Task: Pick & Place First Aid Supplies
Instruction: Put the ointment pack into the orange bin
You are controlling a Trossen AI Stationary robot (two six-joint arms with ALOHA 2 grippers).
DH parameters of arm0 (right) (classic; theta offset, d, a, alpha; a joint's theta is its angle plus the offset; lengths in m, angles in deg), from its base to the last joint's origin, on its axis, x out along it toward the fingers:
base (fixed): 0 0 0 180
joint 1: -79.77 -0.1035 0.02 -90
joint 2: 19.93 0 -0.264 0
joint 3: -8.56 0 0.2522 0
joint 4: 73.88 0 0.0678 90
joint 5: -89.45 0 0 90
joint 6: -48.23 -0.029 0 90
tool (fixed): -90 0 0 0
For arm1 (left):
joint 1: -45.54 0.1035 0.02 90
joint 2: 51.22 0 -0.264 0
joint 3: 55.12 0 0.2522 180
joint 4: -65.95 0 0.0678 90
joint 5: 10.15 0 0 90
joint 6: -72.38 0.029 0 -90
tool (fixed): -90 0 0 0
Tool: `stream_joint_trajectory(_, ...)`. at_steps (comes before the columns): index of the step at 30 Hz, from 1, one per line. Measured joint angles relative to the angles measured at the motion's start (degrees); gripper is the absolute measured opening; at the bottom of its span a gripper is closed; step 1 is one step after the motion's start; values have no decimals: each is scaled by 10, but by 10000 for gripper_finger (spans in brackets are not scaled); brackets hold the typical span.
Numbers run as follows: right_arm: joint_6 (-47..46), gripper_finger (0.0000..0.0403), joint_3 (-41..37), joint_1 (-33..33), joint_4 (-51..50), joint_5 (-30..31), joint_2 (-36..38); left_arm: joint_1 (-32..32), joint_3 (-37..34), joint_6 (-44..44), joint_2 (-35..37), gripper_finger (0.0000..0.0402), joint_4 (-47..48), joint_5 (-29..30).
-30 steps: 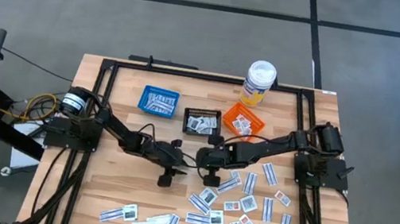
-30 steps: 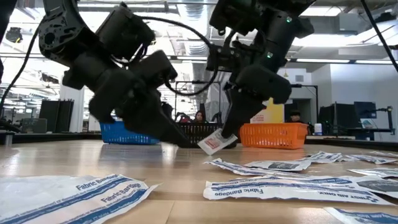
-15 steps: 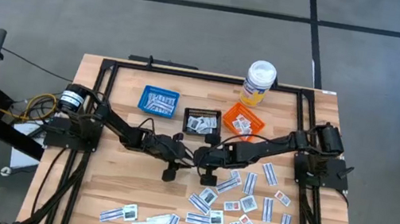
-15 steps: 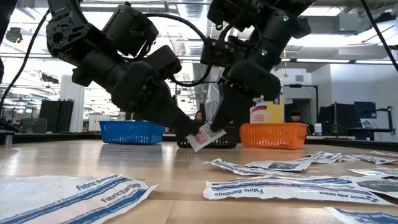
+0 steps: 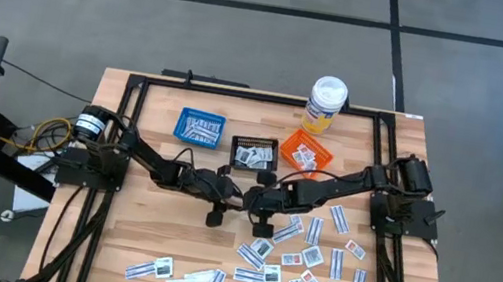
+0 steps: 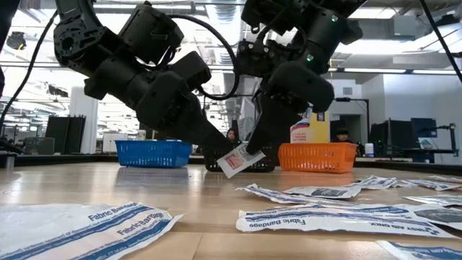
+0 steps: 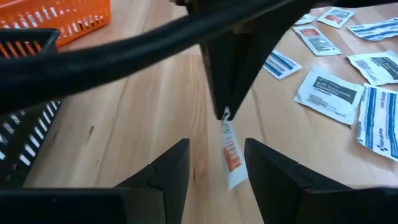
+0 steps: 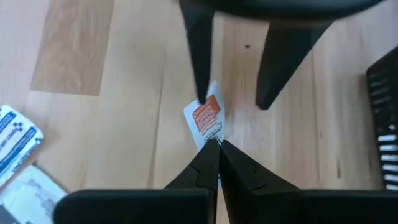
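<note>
I've got the right gripper (image 8: 214, 144) pinched tight on one corner of a small packet with orange print (image 8: 206, 121), holding it clear of the table (image 5: 145, 236) at mid-table, just near of the black basket (image 5: 252, 151). It hangs from that corner so its flat faces are exposed for the other arm to take.

Left gripper (image 7: 214, 158) is coming in from the left, jaws partly open, one finger on each side of the packet. From the left wrist view I see the packet edge-on between my fingers; in the right wrist view one finger looks to touch it, but nothing is clamped. I read this as a handover in mid-air, so the left arm can carry it to a basket.

Low view shows the packet (image 6: 235, 159) dangling tilted, long axis sloping down and leftward from the pinched upper corner, free end low, above the wood.

The rest of the supplies (image 5: 303, 261) lie scattered flat on the near right of the table, with a few more (image 5: 175, 271) near left. Blue basket (image 5: 199, 126) and orange basket (image 5: 305, 154) sit either side of the black one, bottle (image 5: 325, 104) at the far edge.
</note>
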Motion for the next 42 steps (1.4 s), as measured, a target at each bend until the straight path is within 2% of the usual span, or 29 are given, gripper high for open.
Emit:
stream_joint_trajectory(4, 11, 4, 0, 0, 19, 10, 0, 0, 0, 0, 0, 154, 0, -12)
stream_joint_trajectory(8, 11, 4, 1, 0, 28, 46, 0, 0, 0, 0, 0, 138, 1, -28)
stream_joint_trajectory(13, 11, 4, 1, 0, 30, 50, 0, 0, 1, 6, 0, 89, 4, -22)
stream_joint_trajectory(19, 8, 16, 1, 5, 39, 54, 0, 0, 1, 18, 0, 17, 12, 15)
stream_joint_trajectory(23, 8, 42, 1, 4, 41, 57, 0, -1, -4, 24, 1, 8, 15, 15)
stream_joint_trajectory(27, 2, 78, 1, 4, 42, 60, 0, -11, -17, 92, 1, 6, 17, 31)
stream_joint_trajectory(32, -14, 121, 1, 10, 67, 58, 0, -40, -21, 237, 1, 7, 9, 101)
stream_joint_trajectory(35, -28, 141, 1, 15, 67, 31, -1, -59, -21, 305, 1, 6, -3, 146)
stream_joint_trajectory(39, -30, 162, 2, 23, 70, -40, -1, -79, -21, 353, 1, 6, -7, 215)
stream_joint_trajectory(42, -20, 171, 2, 25, 75, -26, -1, -92, -21, 370, 1, 6, -12, 226)
